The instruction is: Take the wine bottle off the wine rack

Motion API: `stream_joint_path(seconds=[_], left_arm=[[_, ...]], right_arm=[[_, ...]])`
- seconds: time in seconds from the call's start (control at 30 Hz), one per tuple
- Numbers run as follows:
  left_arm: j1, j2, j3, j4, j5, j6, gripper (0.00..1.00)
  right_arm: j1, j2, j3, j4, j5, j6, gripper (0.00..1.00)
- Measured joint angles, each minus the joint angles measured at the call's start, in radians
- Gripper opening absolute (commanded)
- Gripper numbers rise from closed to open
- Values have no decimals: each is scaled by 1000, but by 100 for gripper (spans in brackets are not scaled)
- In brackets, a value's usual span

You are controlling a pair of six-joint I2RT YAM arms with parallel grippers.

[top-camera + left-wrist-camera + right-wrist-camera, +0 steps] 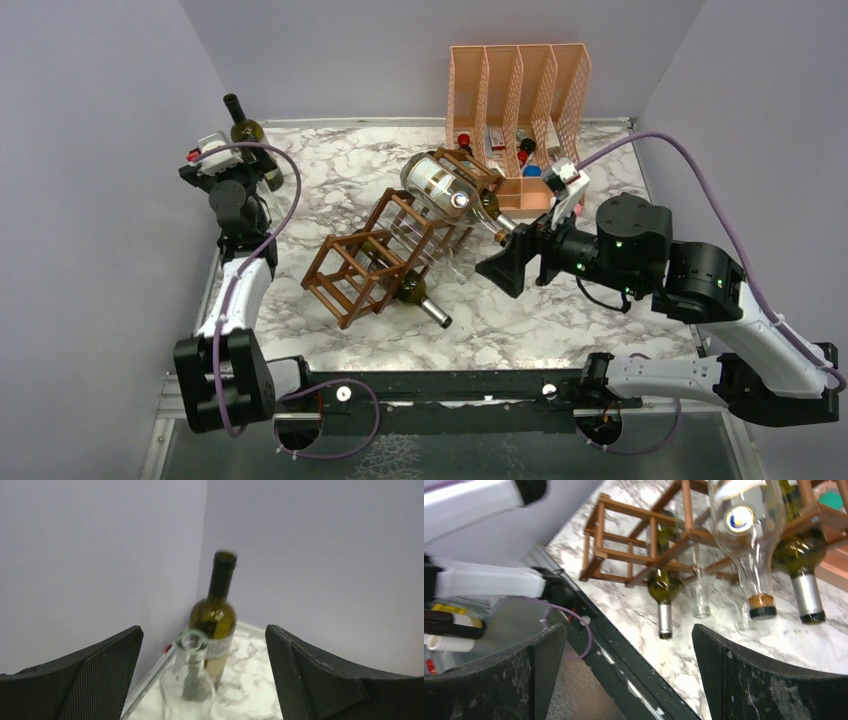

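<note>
The brown wooden wine rack [385, 255] lies askew mid-table. Across its top rests a big clear wine bottle [440, 185] with a black cap. A dark green bottle [425, 298] with a silver neck pokes out of the rack toward me, and another green one [492, 212] sits at the right end. My right gripper [520, 262] stands open just right of the rack, empty; its wrist view shows the rack [644, 550] and the bottles [664, 592] ahead. My left gripper [245, 170] is open in the far left corner, a clear upright bottle [187, 685] standing ahead, beyond its fingertips.
A green bottle [217, 625] stands in the corner behind the clear one. A peach mesh organiser [520, 90] with small items stands at the back right, close to the rack. The black base rail [450, 385] runs along the near edge. Grey walls enclose three sides.
</note>
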Motion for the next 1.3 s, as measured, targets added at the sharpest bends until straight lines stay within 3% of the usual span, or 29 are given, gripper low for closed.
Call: stream_joint_path(seconds=[0.23, 0.5, 0.77, 0.9, 1.07, 1.3], left_arm=[[-50, -223, 66, -36, 195, -34, 93], [-198, -207, 119, -48, 505, -18, 88], [-255, -195, 120, -63, 610, -11, 88], [-255, -195, 120, -65, 617, -8, 88], [-255, -195, 120, -65, 632, -9, 88], [-254, -179, 120, -66, 645, -11, 88]], right_arm=[[0, 41, -87, -58, 145, -14, 99], [0, 142, -103, -63, 232, -36, 98], [0, 303, -109, 138, -117, -81, 83], [0, 426, -142, 218, -240, -86, 82], [0, 473, -233, 321, -297, -78, 70], [0, 546, -242, 488, -322, -67, 68]])
